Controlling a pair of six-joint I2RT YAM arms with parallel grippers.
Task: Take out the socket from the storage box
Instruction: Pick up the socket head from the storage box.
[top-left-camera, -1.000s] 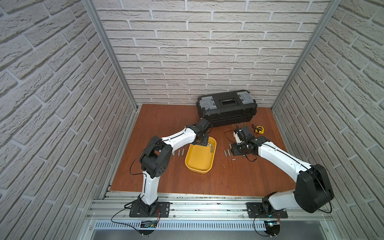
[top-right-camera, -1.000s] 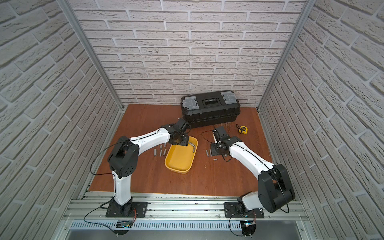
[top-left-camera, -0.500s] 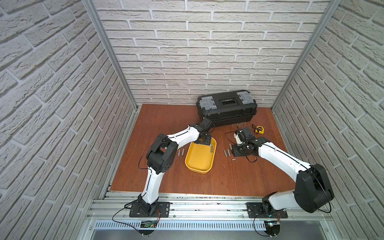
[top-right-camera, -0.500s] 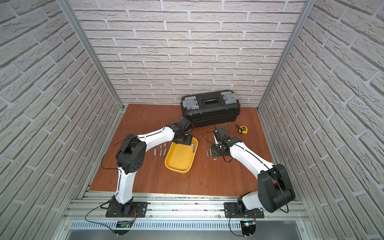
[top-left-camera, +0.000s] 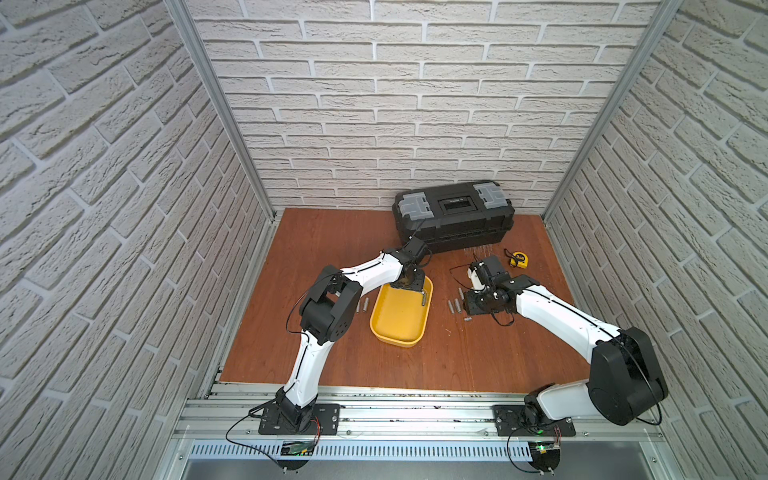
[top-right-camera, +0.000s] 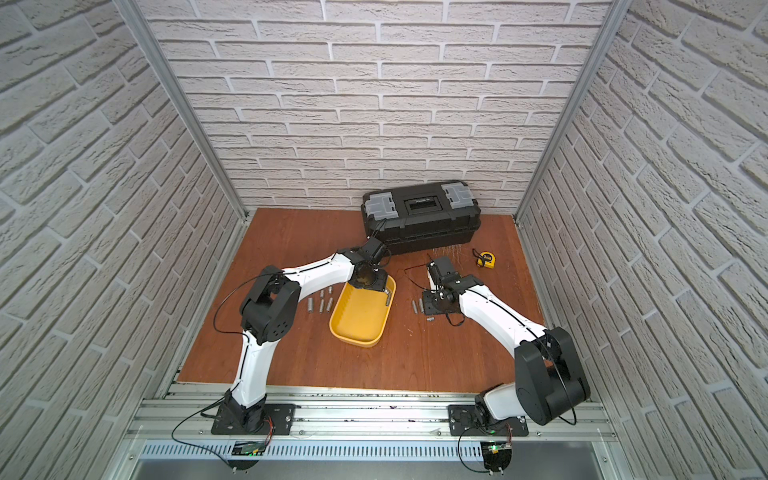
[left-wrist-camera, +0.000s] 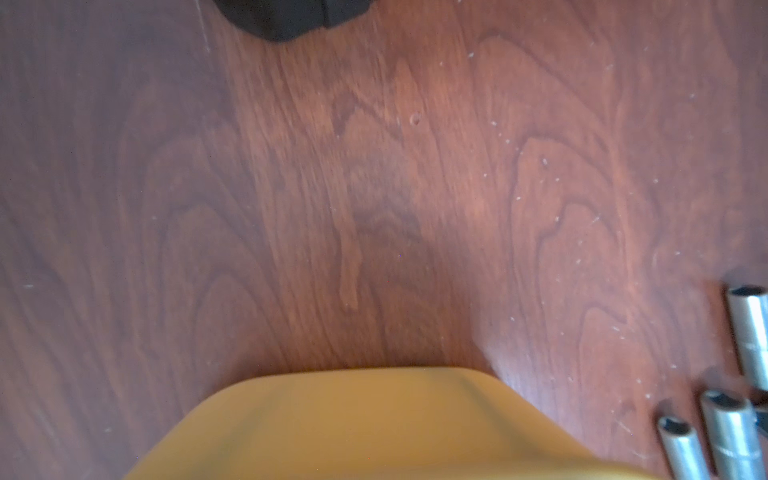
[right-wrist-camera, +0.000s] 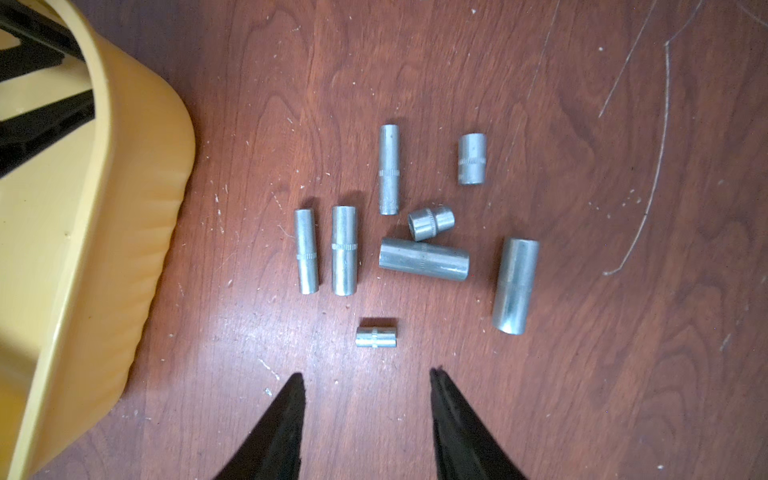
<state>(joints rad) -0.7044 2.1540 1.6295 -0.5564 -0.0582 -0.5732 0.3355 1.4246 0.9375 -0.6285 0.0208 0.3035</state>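
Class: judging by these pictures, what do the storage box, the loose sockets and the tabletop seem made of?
Storage box: likely plastic, matte yellow, moulded rounded corners, faint ribbing on its wall.
Sockets: metal, probably plated steel, silvery sheen, knurled bands.
Tabletop: wood or wood-look laminate, reddish-brown grain, scuffed.

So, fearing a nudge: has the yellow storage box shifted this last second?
No; the storage box keeps the same gap to the black toolbox.

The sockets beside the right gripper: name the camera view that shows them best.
The right wrist view: eight sockets lie sharp and close, just ahead of the open right gripper. Both top views show only a few grey specks beside the storage box, the rest hidden. The left wrist view shows only a few of these sockets, blurred.
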